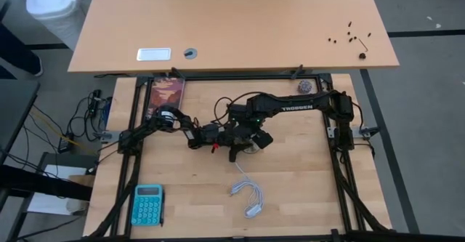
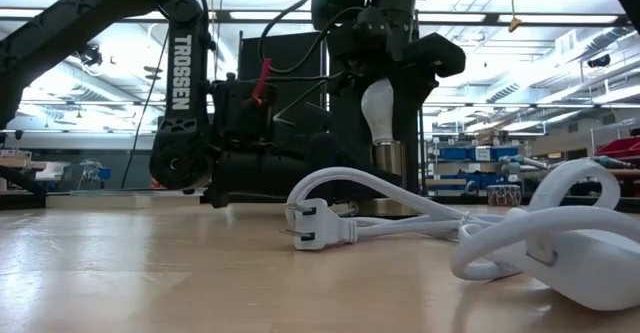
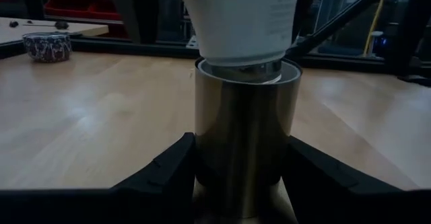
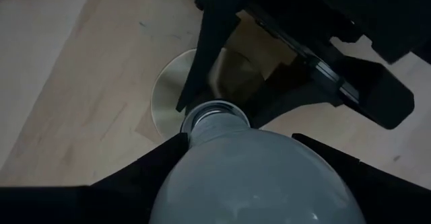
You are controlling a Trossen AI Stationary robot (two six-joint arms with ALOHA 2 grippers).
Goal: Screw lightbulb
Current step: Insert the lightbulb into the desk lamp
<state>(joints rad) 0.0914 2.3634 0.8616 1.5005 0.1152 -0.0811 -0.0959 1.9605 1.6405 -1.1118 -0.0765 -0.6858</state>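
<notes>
We see both arms folded in toward the middle of the counter (image 1: 290,191), meeting over the same spot. The left arm reaches in low from the left side, nearly level with the wood, and its left tool (image 3: 242,167) is clamped on the brass-coloured socket (image 3: 246,133), one dark finger pressed on each flank of the cylinder. The right arm stretches from its post at the right edge, elbow bent, wrist turned straight down, so the right tool (image 4: 252,173) hangs above the socket and is part open around the lightbulb's white glass, fingers on either side but not gripping it. The bulb stands upright, neck downward, its base seated in the mouth of the socket; in the left wrist view only a thin silvery ring shows between glass and socket rim. The socket rests on its round metallic base disc (image 4: 172,93). Nearer the front, a white cord (image 2: 400,208) with its plug lies coiled on the counter, and a teal calculator (image 1: 147,203) sits at the front left corner.
</notes>
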